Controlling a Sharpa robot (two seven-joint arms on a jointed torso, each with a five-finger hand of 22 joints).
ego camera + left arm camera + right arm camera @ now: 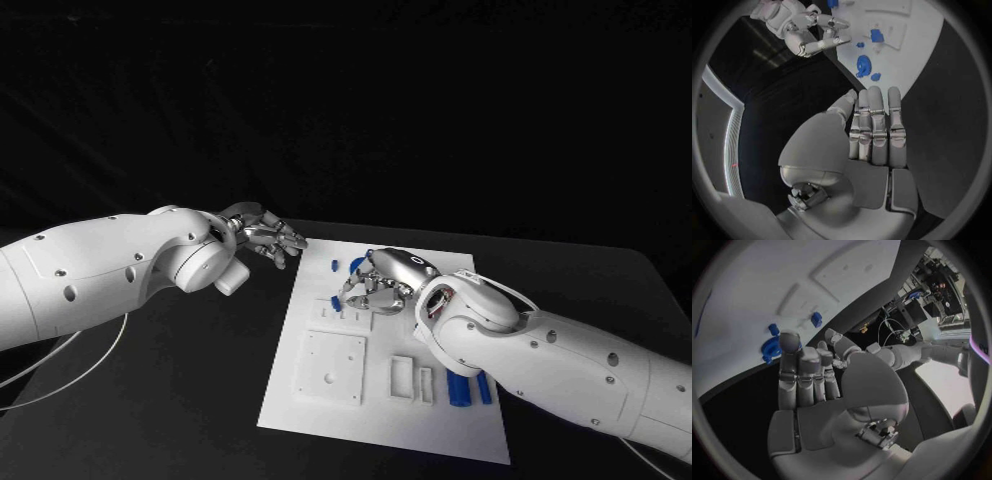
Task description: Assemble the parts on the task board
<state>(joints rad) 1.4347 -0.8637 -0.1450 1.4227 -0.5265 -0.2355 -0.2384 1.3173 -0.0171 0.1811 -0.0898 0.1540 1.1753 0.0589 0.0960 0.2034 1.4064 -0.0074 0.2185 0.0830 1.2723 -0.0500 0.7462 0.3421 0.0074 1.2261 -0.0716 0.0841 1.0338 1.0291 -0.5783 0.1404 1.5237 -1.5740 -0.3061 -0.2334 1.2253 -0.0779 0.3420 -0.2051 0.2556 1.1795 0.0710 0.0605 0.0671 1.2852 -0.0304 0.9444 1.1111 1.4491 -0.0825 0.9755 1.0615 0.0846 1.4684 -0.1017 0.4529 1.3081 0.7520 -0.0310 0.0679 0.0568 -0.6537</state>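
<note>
- The task board (387,400) was seen lying in the middle of the black table (188,400), its long axis running away from the robot.
- The right hand (378,285) was held over the board's far part, fingers close together and nothing gripped; small blue parts (771,346) lay on the board just beyond its fingertips.
- The left hand (268,236) was held off the board's far left corner, over the table, fingers straight and empty.
- The right hand was judged the nearer to the far parts.
- Two blue bars (467,388) lay at the board's near right, beside the right forearm, with white blocks (411,379) next to them.
</note>
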